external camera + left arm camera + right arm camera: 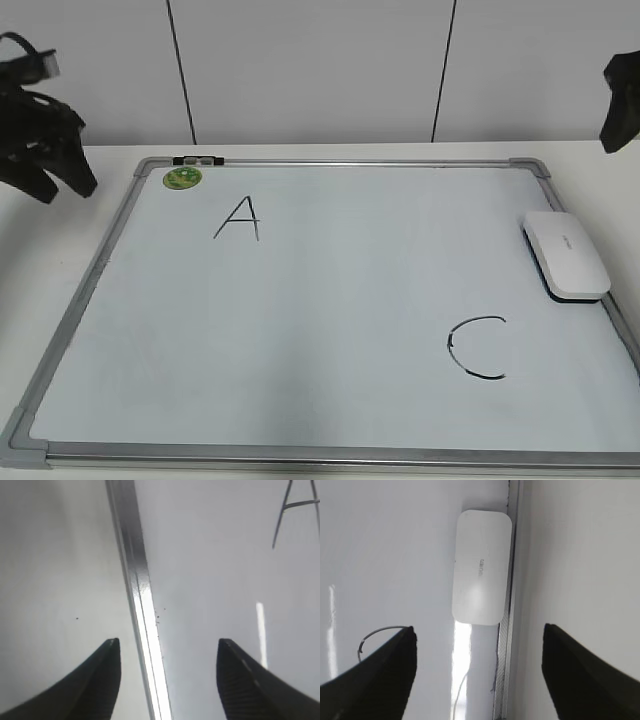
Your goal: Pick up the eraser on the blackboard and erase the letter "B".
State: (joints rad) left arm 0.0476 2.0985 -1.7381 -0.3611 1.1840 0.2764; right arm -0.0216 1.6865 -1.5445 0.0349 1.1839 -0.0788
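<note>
Exterior view: one eraser [566, 254], two letters, seemingly no B; both grippers agape.

black tapered ribbed gripper fingers [240, 685]

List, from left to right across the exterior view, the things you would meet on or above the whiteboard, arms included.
Left gripper → green magnet → letter A → letter C → eraser → right gripper.
</note>
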